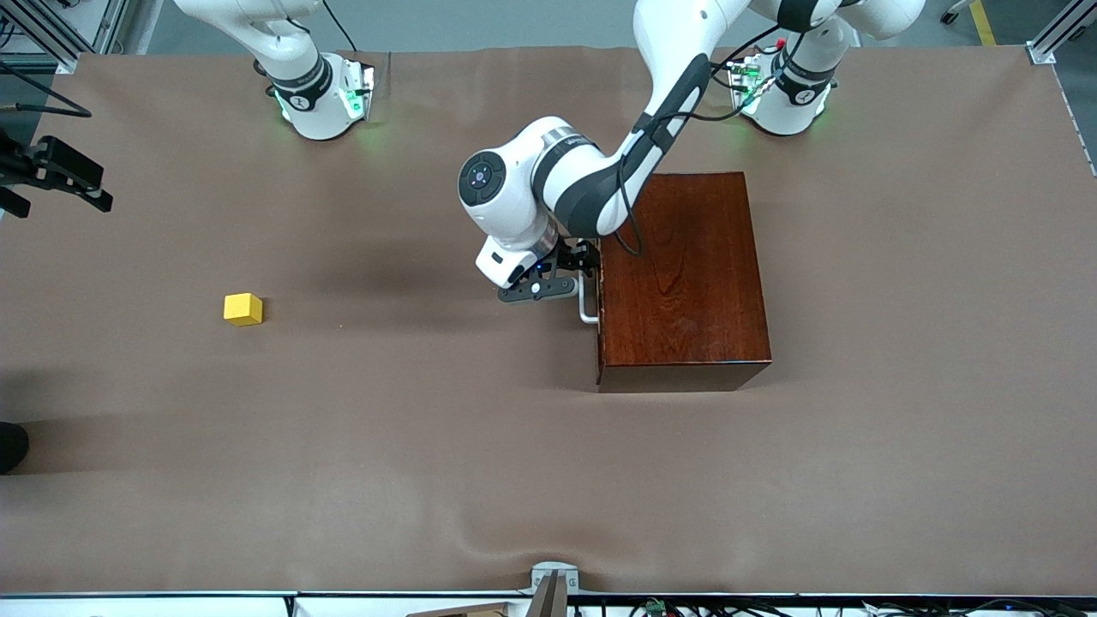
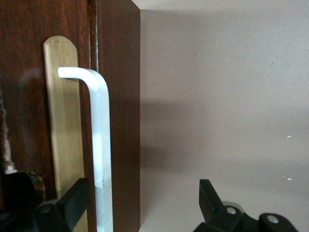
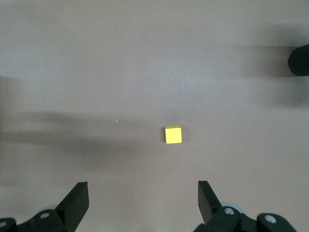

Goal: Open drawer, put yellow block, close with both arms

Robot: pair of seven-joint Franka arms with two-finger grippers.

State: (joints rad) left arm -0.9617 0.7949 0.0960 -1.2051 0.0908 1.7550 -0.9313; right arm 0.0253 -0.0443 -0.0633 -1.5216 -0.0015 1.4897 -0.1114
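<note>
Yellow block [image 3: 173, 135]: on the brown table cover [image 3: 145, 58]. Right gripper [image 3: 144, 200]: fingers spread wide, empty, above the table.

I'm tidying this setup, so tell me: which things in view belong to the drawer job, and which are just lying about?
Belonging to the job:
- drawer, closed, in the wooden box
- white handle, open left gripper straddling it
- yellow block, toward the right arm's end
- right gripper, open, high over the block

Lying about:
- brown table cover
- light grey clamp at the table edge
</note>
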